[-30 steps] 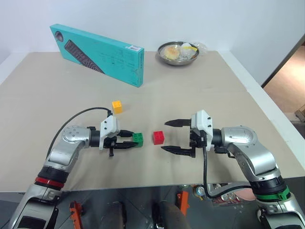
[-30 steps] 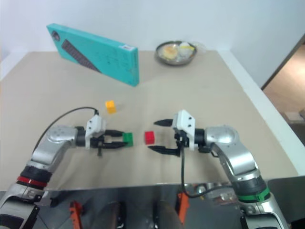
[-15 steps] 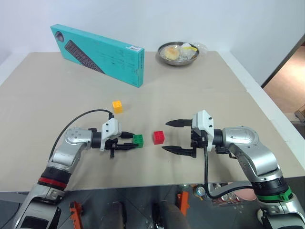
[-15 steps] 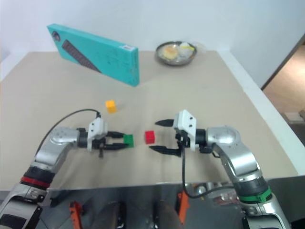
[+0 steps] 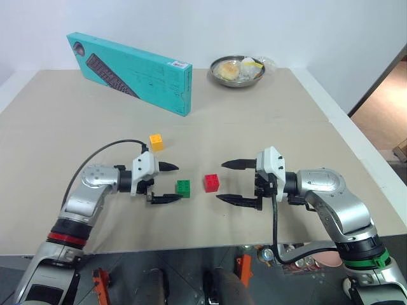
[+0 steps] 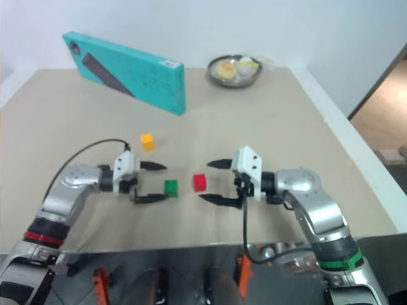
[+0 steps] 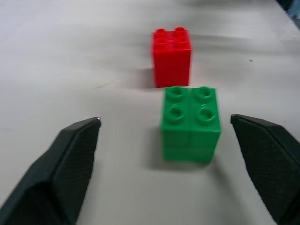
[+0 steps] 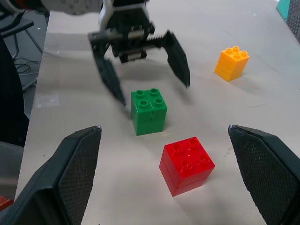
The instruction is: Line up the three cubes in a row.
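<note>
The green cube [image 5: 183,187] rests on the table, free of any grip, with the red cube [image 5: 212,183] just to its right and a small gap between them. The yellow-orange cube [image 5: 156,141] sits apart, farther back and to the left. My left gripper [image 5: 180,182] is open, its fingertips either side of the green cube's left edge without touching it. From the right, my right gripper [image 5: 219,182] is open too, its tips flanking the red cube's right side. In the right wrist view the green cube [image 8: 148,111], red cube [image 8: 186,165] and yellow-orange cube [image 8: 231,63] all show.
A teal keyboard box [image 5: 130,73] stands on edge at the back left. A metal bowl [image 5: 238,70] of food sits at the back centre. The table's front edge [image 5: 191,249] runs close below both arms.
My left gripper has opened and let go of the green cube, then drawn back a little to the left. The cube stays beside the red one. The right arm has not moved.
</note>
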Robot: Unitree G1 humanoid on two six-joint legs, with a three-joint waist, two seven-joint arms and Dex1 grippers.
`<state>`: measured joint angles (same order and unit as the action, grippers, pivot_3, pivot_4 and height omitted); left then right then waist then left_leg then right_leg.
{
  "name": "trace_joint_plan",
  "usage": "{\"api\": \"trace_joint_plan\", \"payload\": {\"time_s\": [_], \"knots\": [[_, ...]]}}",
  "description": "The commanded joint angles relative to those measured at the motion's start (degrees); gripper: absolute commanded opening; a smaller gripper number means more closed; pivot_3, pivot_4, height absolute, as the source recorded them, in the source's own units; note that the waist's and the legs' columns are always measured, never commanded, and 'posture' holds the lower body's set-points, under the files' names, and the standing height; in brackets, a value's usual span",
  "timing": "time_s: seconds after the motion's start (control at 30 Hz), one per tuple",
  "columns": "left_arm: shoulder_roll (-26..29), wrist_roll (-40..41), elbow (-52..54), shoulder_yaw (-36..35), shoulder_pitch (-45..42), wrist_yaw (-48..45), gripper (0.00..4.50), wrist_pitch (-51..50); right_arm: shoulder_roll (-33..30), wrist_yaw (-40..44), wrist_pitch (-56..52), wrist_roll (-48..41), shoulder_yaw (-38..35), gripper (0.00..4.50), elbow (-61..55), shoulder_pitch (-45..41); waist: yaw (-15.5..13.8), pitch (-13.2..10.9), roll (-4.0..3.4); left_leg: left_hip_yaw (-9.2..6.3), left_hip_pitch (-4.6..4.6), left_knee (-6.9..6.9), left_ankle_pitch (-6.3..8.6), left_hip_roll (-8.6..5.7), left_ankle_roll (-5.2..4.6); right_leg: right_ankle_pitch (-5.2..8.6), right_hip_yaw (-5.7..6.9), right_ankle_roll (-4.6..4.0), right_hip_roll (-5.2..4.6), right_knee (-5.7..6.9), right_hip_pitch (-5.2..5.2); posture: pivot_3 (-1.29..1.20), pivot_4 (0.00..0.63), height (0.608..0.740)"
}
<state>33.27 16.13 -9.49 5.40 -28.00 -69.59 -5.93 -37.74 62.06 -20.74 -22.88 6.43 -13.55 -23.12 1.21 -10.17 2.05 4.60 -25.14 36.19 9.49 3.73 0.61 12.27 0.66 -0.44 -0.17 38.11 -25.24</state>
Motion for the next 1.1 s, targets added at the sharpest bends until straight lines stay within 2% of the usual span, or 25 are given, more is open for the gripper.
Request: {"api": "trace_joint_plan", "payload": {"time_s": [0.03, 0.2, 0.33, 0.5, 0.67, 0.87, 1.1], "knots": [[1.33, 4.22, 6.29, -5.53, 1.85, 4.22, 4.45, -5.48, -0.15, -0.33, 0.49, -0.53, -1.29, 4.5, -1.64, -1.05, -0.01, 0.0, 0.0, 0.0, 0.0, 0.0, 0.0, 0.01, 0.0, 0.0, -0.01, 0.0, 0.0, 0.0, 0.0, 0.0, 0.15, 0.74], [-1.2, 6.6, 8.44, -12.86, 3.53, 16.42, 4.45, -10.34, 0.24, -0.61, 0.7, -0.43, -1.15, 4.5, -1.24, -1.42, -0.04, 0.0, 0.0, -0.01, 0.02, 0.04, 0.0, 0.0, 0.0, -0.02, 0.01, 0.03, -0.04, 0.0, 0.04, 0.0, 0.15, 0.74], [-0.61, 4.52, 6.2, -12.97, 3.6, 17.93, 4.45, -8.13, 0.44, -0.6, 0.96, -0.26, -0.85, 4.5, -0.72, -1.87, -0.06, 0.0, 0.01, 0.0, 0.03, 0.1, -0.01, -0.02, -0.01, -0.06, 0.0, 0.07, -0.05, 0.01, 0.06, 0.0, 0.15, 0.74], [0.12, -3.0, -8.01, -12.08, -4.1, 22.9, 4.45, 0.52, 0.69, -0.43, 1.41, 0.1, -0.55, 4.5, 0.16, -2.65, -0.18, 0.0, 0.02, 0.01, 0.03, 0.11, -0.02, -0.04, -0.02, -0.11, 0.0, 0.04, -0.03, 0.01, 0.06, 0.0, 0.15, 0.74], [-3.84, -7.01, -16.77, -11.2, -10.68, 30.92, 4.45, 2.75, 0.64, -0.78, 1.82, 0.27, -0.73, 4.5, 0.34, -2.55, -0.29, 0.0, 0.02, 0.04, -0.01, 0.12, -0.02, -0.07, -0.04, -0.13, 0.0, 0.09, -0.07, 0.0, 0.06, 0.0, 0.15, 0.74], [-8.71, -7.82, -20.38, -9.8, -12.72, 33.26, 4.45, 3.85, 0.22, -1.3, 1.75, 0.42, -1.09, 4.5, -0.41, -1.44, -0.25, -0.01, 0.04, 0.23, -0.02, 0.12, 0.03, -0.13, -0.11, -0.12, -0.03, 0.27, -0.13, -0.01, 0.03, 0.0, 0.15, 0.74], [-10.71, -7.02, -21.91, -9.76, -13.84, 33.31, 4.45, 3.21, -0.07, -1.46, 1.67, 0.5, -1.31, 4.5, -0.55, -1.12, -0.17, -0.01, 0.04, 0.25, 0.02, 0.12, 0.02, -0.07, -0.11, -0.16, -0.03, 0.19, -0.03, 0.01, 0.04, 0.0, 0.15, 0.74]]}}
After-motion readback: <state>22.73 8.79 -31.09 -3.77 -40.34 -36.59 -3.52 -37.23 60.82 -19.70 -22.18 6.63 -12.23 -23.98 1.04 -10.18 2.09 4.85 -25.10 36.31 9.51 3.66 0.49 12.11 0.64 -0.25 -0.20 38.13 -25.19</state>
